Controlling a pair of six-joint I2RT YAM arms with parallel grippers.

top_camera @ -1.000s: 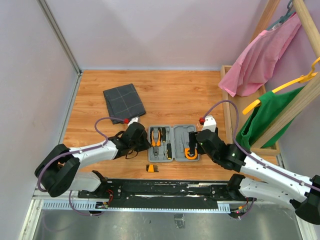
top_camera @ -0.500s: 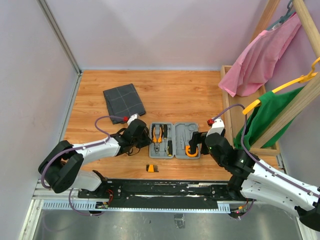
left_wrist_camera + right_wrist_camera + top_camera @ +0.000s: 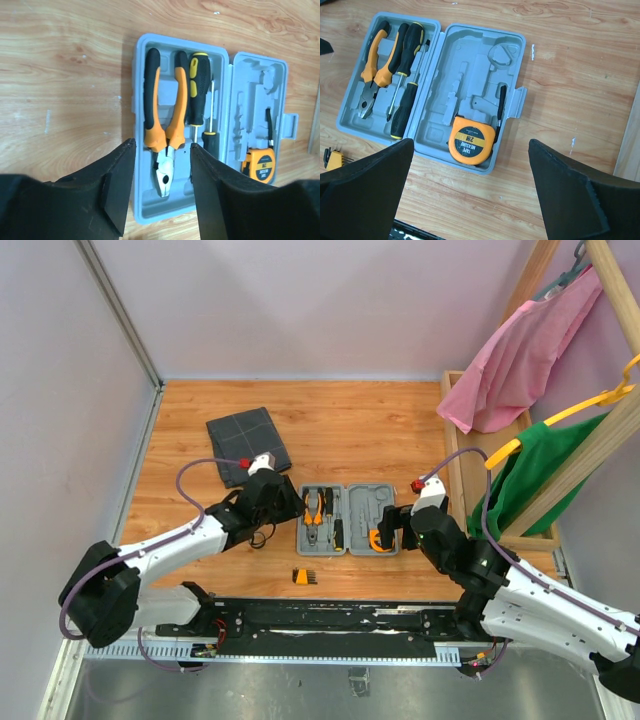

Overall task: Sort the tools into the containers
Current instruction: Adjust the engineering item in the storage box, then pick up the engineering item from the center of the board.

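At the centre of the overhead view, I see a light-grey plastic case (image 3: 372,502) lying open and flat on the wooden table. Its left half holds the orange-and-black pliers (image 3: 150,110) with two black-and-yellow screwdrivers (image 3: 198,90) just beside them. Its right half holds an orange tape measure (image 3: 469,144) in the lower corner. The left gripper (image 3: 161,147) hovers over the pliers' nose with its fingers partly spread, and it has hold of nothing. The right gripper (image 3: 471,141) hangs above the tape measure with its fingers spread wide, also empty. A small orange bit holder (image 3: 305,577) lies on the bare table just below the case. A dark grey grid-lined fabric pouch (image 3: 248,445) lies well apart, toward the upper left.
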